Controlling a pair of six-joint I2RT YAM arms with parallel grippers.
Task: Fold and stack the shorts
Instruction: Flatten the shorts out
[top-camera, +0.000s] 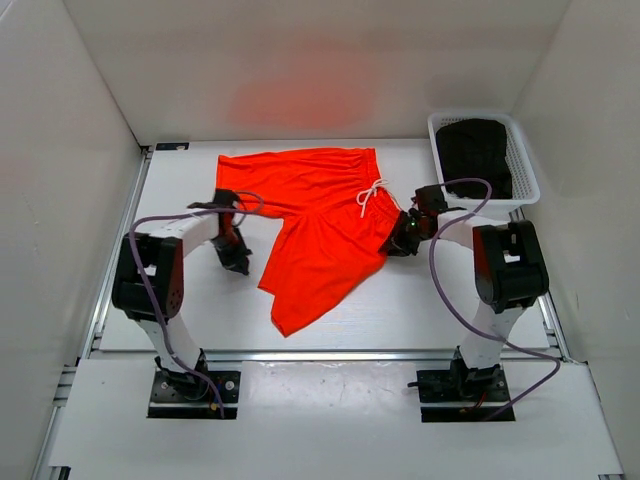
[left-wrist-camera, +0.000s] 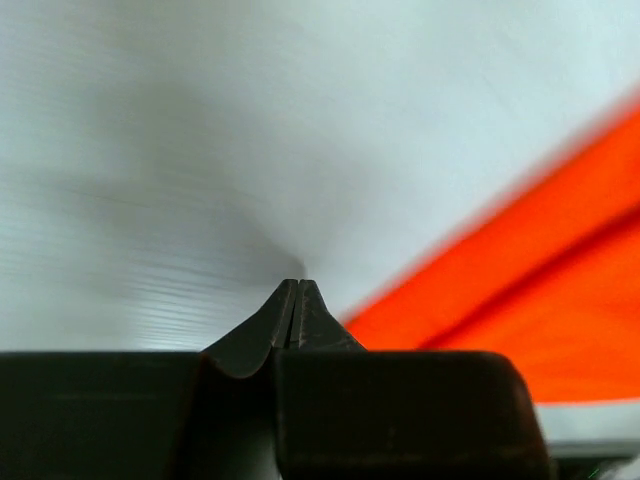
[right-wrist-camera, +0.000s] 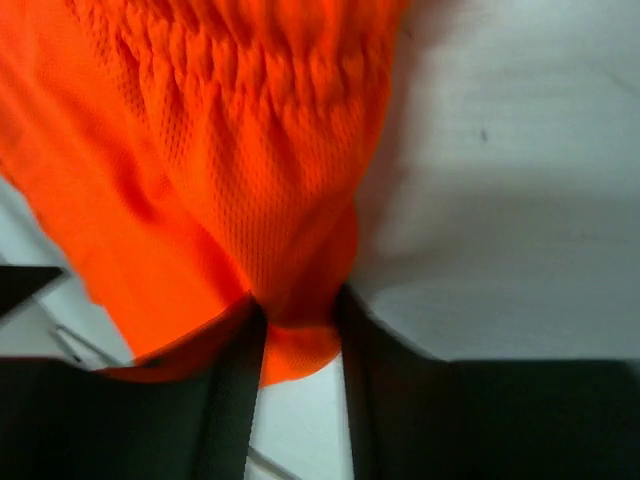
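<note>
The orange-red shorts (top-camera: 320, 215) lie spread on the white table, waistband to the right with a white drawstring (top-camera: 370, 195), one leg trailing toward the front. My right gripper (top-camera: 400, 243) is at the waistband's near corner. In the right wrist view, gathered orange fabric (right-wrist-camera: 250, 150) is bunched between the fingers of that gripper (right-wrist-camera: 297, 310), which is closing on it. My left gripper (top-camera: 235, 255) is low over the table just left of the shorts' left edge. In the left wrist view its tips (left-wrist-camera: 297, 285) are pressed together with nothing between them, and the shorts (left-wrist-camera: 540, 290) lie to the right.
A white mesh basket (top-camera: 525, 165) holding dark folded clothing (top-camera: 475, 150) stands at the back right corner. White walls close in the table on the left, back and right. A metal rail runs along the table's front edge.
</note>
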